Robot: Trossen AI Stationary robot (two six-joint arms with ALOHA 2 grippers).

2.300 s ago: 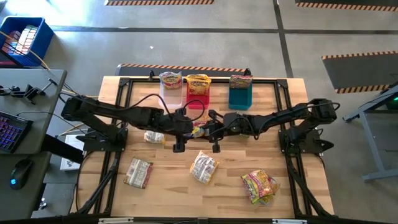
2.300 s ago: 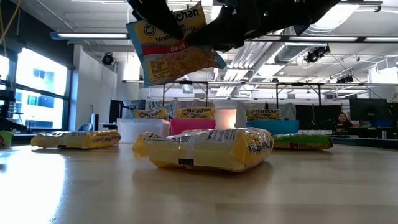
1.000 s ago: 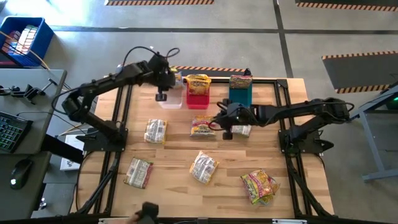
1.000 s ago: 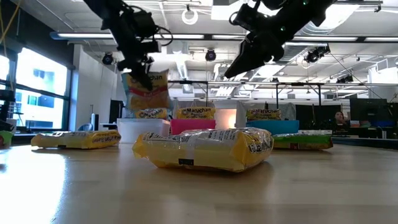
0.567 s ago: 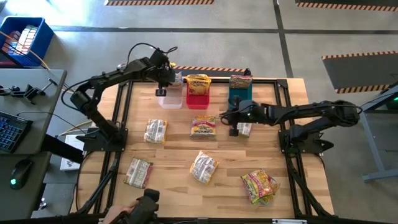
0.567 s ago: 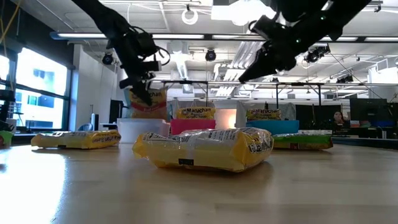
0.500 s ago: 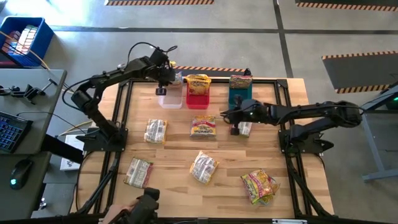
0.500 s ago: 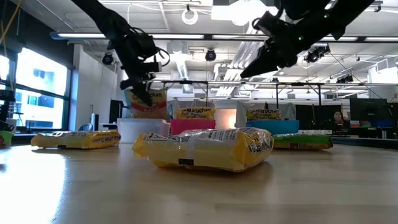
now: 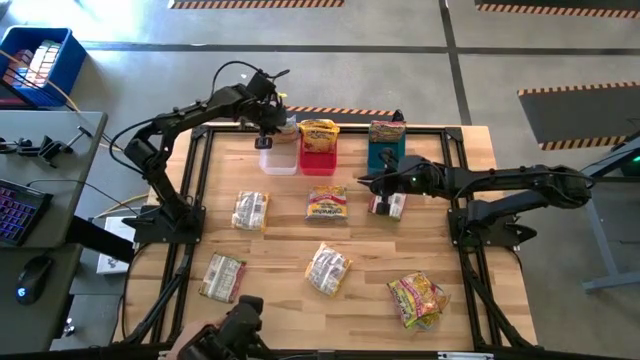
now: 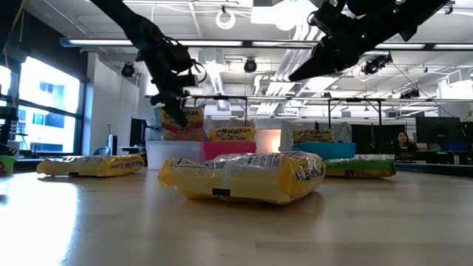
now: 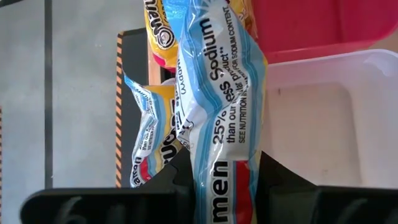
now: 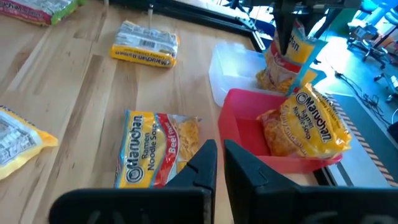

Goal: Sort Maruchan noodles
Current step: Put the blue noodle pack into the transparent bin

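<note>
We look straight down on a pale wooden surface (image 9: 280, 240), and we read it from left to right.

In the upper left of the frame the left gripper (image 9: 266, 132) reaches out on a long, arched arm, wrist bent downward over the clear plastic bin (image 9: 277, 160). Its jaws stand narrowly apart, pinched on a crinkly blue, white and yellow noodle packet (image 11: 214, 124) that hangs upright into that bin. We judge it is held by one end so it can drop in standing.

Next along the top edge sit the red plastic bin (image 9: 318, 160) and the teal plastic bin (image 9: 386, 158), each holding an upright packet.

Below the bins, loose flat packets lie scattered: one silvery (image 9: 249, 210) at left centre, one yellow with a red band (image 9: 327, 203) in the middle, and others lower down.

Right of centre, the right gripper (image 9: 377, 184) stretches in nearly level from the right edge, raised off the surface. Its jaws are closed together and hold nothing. It sits near the yellow packet and another packet (image 9: 390, 206), presumably ready for the next pick.
</note>
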